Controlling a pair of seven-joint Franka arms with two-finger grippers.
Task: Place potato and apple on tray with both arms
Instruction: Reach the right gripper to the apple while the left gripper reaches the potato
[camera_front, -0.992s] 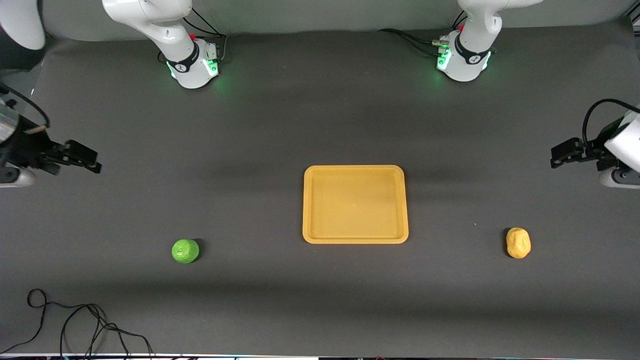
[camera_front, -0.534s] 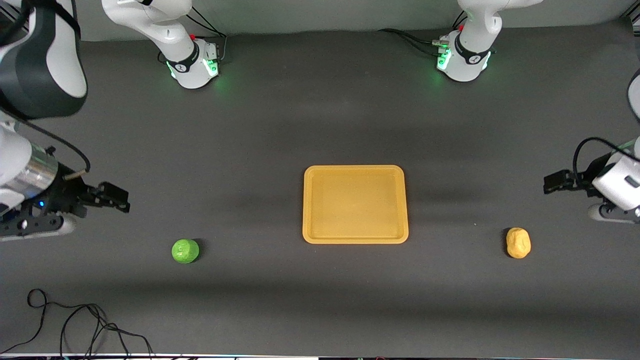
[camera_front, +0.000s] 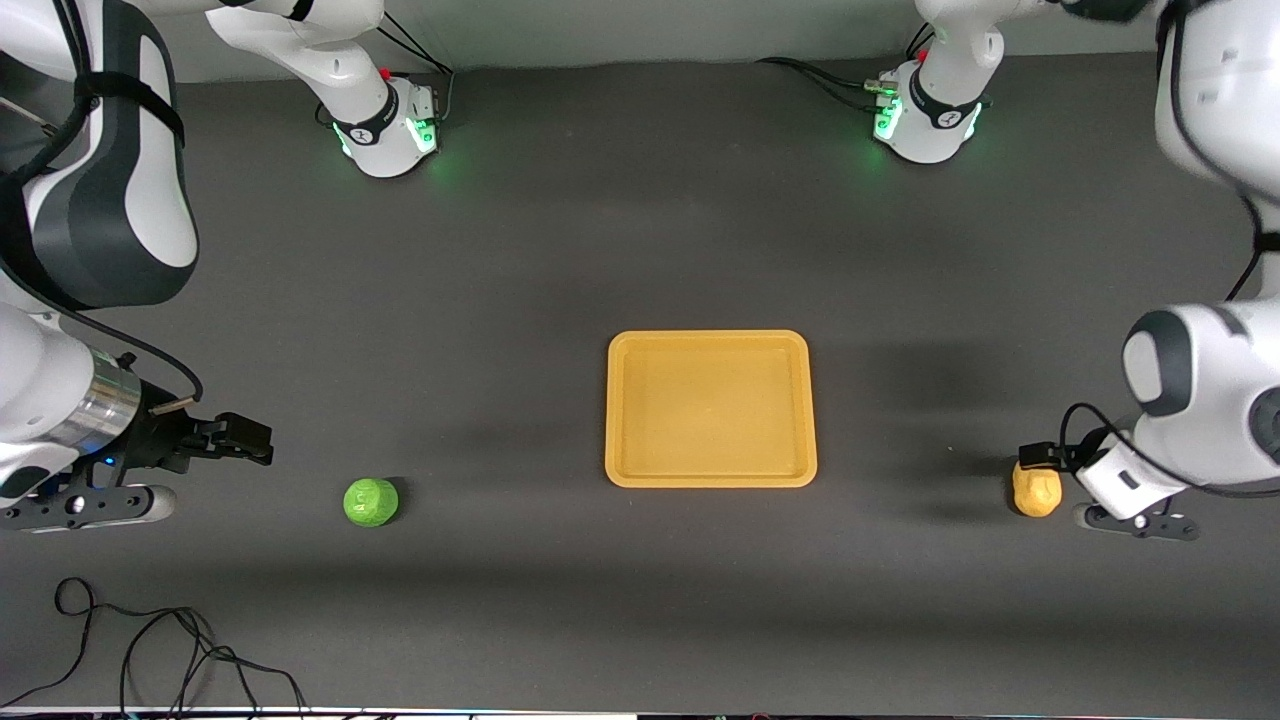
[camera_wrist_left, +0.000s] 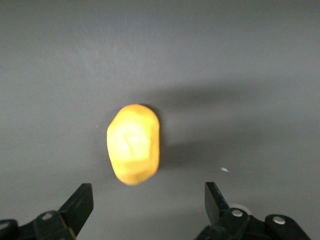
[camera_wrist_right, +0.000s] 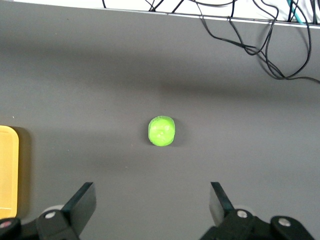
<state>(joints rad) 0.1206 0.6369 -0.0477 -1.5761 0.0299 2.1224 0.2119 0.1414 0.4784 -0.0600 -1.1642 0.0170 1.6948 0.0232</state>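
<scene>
Across the dark tabletop in the front view, the tray lies flat near the middle with nothing on it. The apple sits toward the right arm's end, slightly nearer the camera than the tray and well apart from it. The potato sits toward the left arm's end, level with the apple. The left gripper hangs just over the potato's upper edge, its arm reaching in from that end of the tabletop. The right gripper hovers over bare tabletop, near the apple but clear of it, toward the right arm's end. A loose black cable lies along the camera-side edge.

From the left wrist view, the potato lies on the tabletop, close under the camera. The left gripper has its jaws spread wide, wider than the potato, and they touch nothing.

From the right wrist view, the apple rests farther off on the tabletop, with a strip of the tray at the picture's edge and cables along the table edge. The right gripper also has its jaws wide apart and holds nothing.
</scene>
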